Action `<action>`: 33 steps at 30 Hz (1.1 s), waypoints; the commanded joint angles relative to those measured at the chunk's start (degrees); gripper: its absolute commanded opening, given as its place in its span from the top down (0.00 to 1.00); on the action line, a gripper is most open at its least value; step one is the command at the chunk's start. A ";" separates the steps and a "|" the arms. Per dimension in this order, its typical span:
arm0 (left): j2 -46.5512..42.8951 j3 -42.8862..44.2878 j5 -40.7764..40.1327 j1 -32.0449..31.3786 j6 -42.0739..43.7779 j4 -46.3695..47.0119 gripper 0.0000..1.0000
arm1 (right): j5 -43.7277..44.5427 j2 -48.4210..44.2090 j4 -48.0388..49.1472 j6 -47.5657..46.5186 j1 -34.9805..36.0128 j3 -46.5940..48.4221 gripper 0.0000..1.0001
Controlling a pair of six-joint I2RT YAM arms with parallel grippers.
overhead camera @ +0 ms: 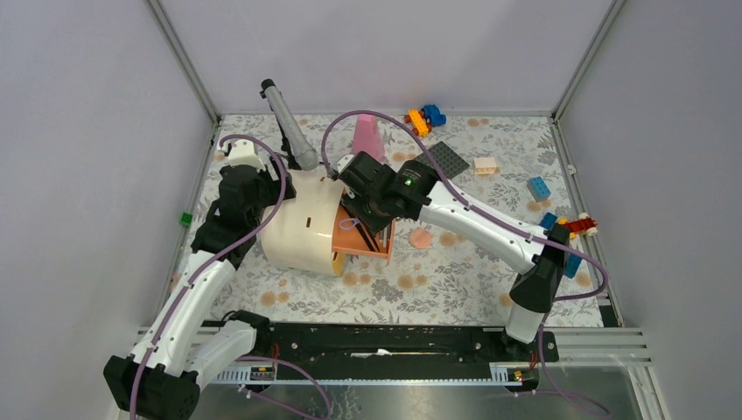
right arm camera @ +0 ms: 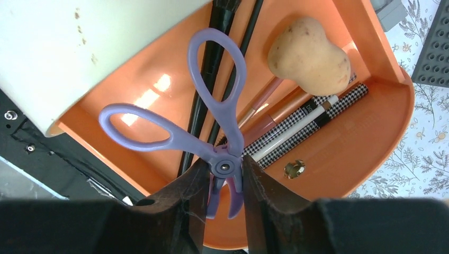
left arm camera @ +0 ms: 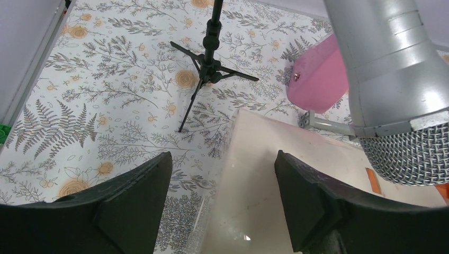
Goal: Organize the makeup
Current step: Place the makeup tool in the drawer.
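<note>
The right pincer (right arm camera: 222,177) grips a purple scissor-handled tool (right arm camera: 177,140) just over the orange tray (right arm camera: 370,143), where sponge (right arm camera: 310,55) and pencils (right arm camera: 307,119) already lie. The left pincer (left arm camera: 222,185) stands open by the cream case (left arm camera: 265,143). A round puff (overhead camera: 421,237) waits on the surface (overhead camera: 455,280); mostly done, I judge.

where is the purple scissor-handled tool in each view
Top external: purple scissor-handled tool at centre, over the orange tray.
Left wrist: not in it.
Right wrist: centre, pinched at its pivot by the right gripper.
Shared landmark: the cream case, in all three views.
</note>
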 commanded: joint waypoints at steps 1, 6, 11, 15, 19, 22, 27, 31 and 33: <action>0.61 0.55 0.80 0.45 0.77 -3.41 0.22 | 2.64 0.57 -1.41 -2.18 1.14 3.95 0.62; 0.53 0.55 0.80 0.51 0.77 -3.41 0.22 | 2.02 0.29 0.53 -2.29 1.75 4.32 0.49; 0.51 0.47 0.90 0.57 0.77 -3.40 0.22 | 1.02 -0.98 2.39 -1.84 1.84 4.42 0.46; 0.51 0.46 0.89 0.53 0.77 -3.35 0.22 | 5.00 -4.82 6.34 -0.12 1.84 2.15 0.46; 0.66 0.46 0.96 0.58 0.78 -3.42 0.22 | 14.27 -13.28 15.18 3.11 1.85 -4.01 0.37; 0.60 0.46 0.92 0.61 0.77 -3.35 0.22 | 28.06 -20.95 21.74 8.11 0.52 -10.59 0.24; 0.53 0.46 0.88 0.61 0.77 -3.37 0.22 | 23.37 -25.98 18.90 19.73 -19.62 -20.45 0.18; 0.66 0.46 1.11 0.61 0.77 -3.41 0.22 | 15.47 -24.21 18.07 20.90 -27.33 -29.42 0.19; 0.68 0.46 1.22 0.61 0.77 -3.41 0.22 | 12.90 -22.88 19.11 20.74 -27.47 -33.72 0.20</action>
